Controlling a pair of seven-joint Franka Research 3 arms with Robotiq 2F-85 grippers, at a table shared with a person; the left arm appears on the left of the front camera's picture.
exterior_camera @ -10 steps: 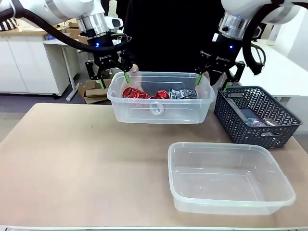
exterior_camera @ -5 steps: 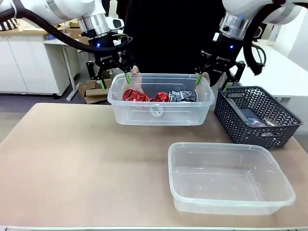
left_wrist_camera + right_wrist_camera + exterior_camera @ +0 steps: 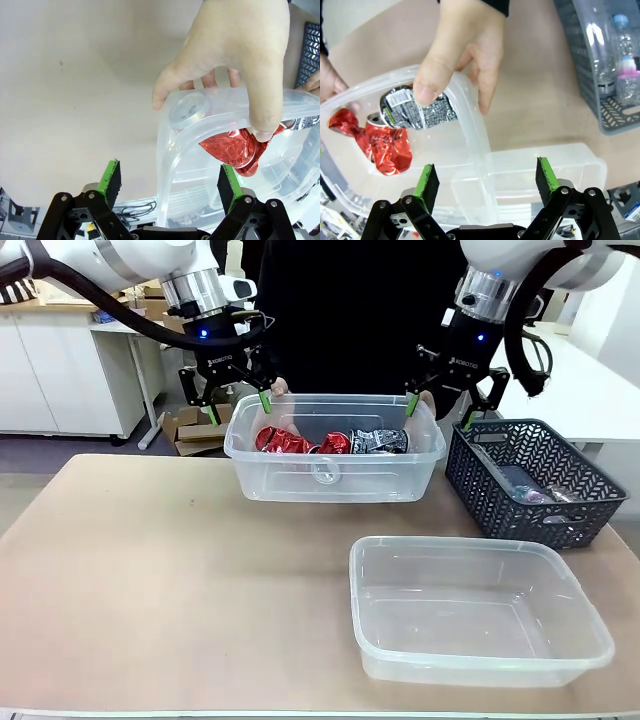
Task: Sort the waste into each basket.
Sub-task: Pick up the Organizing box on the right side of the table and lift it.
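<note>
Several crushed cans, red (image 3: 283, 440) and black-and-silver (image 3: 380, 440), lie in a clear tub (image 3: 335, 480) at the far side of the desk (image 3: 150, 570). The left gripper (image 3: 238, 406) hangs at the tub's left end, jaws apart, with a person's hand (image 3: 235, 60) gripping the rim there. A second hand (image 3: 465, 55) holds the right end below the right gripper (image 3: 440, 412), jaws also apart. An empty tub (image 3: 450, 668) sits near right, and a grey lattice basket (image 3: 500, 495) with bottles (image 3: 607, 55) is far right.
</note>
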